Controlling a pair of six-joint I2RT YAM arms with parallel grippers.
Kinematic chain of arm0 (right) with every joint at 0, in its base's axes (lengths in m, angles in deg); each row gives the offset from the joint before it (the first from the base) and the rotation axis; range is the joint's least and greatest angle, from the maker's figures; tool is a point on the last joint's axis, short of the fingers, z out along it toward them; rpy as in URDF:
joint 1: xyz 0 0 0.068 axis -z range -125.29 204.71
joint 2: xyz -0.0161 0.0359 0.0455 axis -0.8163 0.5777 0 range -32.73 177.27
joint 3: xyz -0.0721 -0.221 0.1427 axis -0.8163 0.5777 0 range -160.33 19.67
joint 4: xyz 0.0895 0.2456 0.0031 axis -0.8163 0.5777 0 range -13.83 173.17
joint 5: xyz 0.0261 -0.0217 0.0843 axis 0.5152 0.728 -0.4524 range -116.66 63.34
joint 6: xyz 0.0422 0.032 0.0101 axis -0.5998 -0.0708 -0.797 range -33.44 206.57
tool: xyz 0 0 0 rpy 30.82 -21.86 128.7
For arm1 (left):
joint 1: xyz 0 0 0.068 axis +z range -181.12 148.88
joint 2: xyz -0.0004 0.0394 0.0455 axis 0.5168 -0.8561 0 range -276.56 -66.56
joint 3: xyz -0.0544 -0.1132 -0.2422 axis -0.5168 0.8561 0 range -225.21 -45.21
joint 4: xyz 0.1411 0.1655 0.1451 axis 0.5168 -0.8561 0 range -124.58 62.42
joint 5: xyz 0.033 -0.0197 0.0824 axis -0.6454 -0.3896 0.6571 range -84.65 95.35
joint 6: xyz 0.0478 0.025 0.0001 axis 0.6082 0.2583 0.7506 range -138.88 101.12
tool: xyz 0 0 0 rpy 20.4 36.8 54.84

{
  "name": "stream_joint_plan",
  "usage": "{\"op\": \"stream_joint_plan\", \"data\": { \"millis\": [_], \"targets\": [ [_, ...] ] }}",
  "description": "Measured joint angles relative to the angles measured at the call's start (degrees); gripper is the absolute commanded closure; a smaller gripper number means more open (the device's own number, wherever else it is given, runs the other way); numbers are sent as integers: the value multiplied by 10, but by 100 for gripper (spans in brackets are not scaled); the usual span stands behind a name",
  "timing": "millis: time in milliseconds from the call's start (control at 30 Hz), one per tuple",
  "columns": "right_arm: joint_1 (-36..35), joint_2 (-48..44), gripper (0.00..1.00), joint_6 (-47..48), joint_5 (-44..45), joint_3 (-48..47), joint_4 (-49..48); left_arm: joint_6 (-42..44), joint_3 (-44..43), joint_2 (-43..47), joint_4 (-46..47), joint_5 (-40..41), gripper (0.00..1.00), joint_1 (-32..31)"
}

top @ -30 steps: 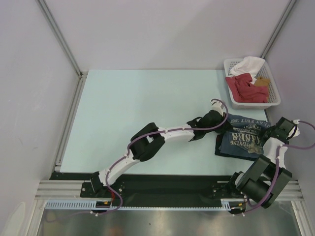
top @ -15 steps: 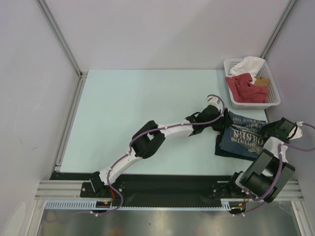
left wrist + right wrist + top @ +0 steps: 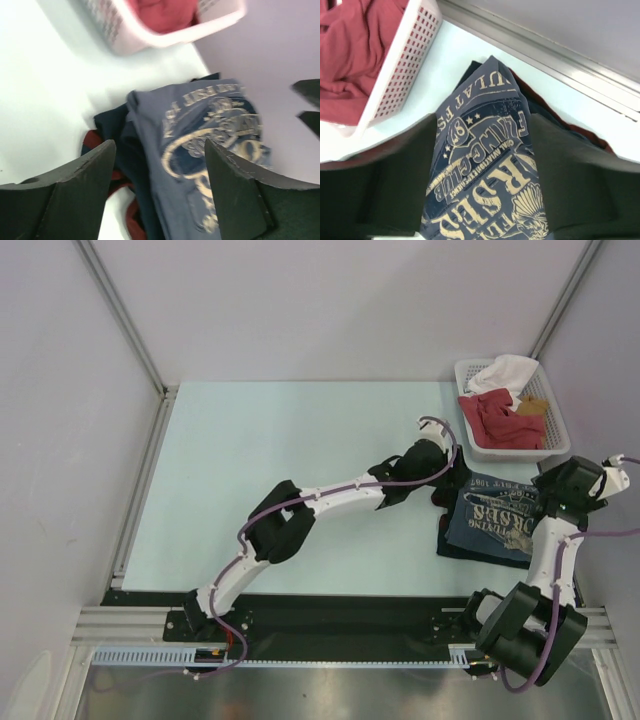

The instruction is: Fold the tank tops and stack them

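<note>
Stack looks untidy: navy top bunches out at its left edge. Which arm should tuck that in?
Left, probably: left gripper hangs open beside that navy top bunch; right gripper is over the printed top, nearer the opposite edge.

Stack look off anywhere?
Slightly. The navy tank top bunches out from under the printed slate-blue top along its left edge in the top view, reddish trim showing, so edges don't line up. Nothing else stands out.

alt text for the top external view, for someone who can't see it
A folded slate-blue tank top with pale lettering lies stacked on a dark navy tank top at the right of a pale table. The left gripper and right gripper stand open on either side; a white basket behind holds a red garment and a white garment.
</note>
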Motion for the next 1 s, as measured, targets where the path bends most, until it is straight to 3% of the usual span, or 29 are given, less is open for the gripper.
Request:
{"op": "stream_joint_plan", "data": {
  "millis": [67,133,167,200,333,633,833,900,1000],
  "targets": [
    [-7,-9,58,4,3,-7,16,10,12,25,3,5,29,-5],
    [-11,-10,71,3,-2,-15,35,14,27,49,7,3,39,-12],
    [-10,-8,83,2,-11,-18,42,14,29,54,9,1,42,-16],
    [-7,-4,87,1,-20,-19,46,14,29,58,14,-3,51,-20],
    [12,35,100,-9,-81,-20,50,7,25,56,26,-28,67,-42],
    [19,154,100,-28,-125,-19,10,-52,10,-13,45,-87,83,-61],
    [-19,274,100,-47,-106,-29,-40,-108,150,-4,86,-74,87,-46],
    [-38,283,97,-49,-87,-33,-42,-127,179,-3,113,-74,87,-37],
    [-49,271,79,-51,-70,-35,-40,-126,187,12,115,-67,86,-33]
  ]
}}
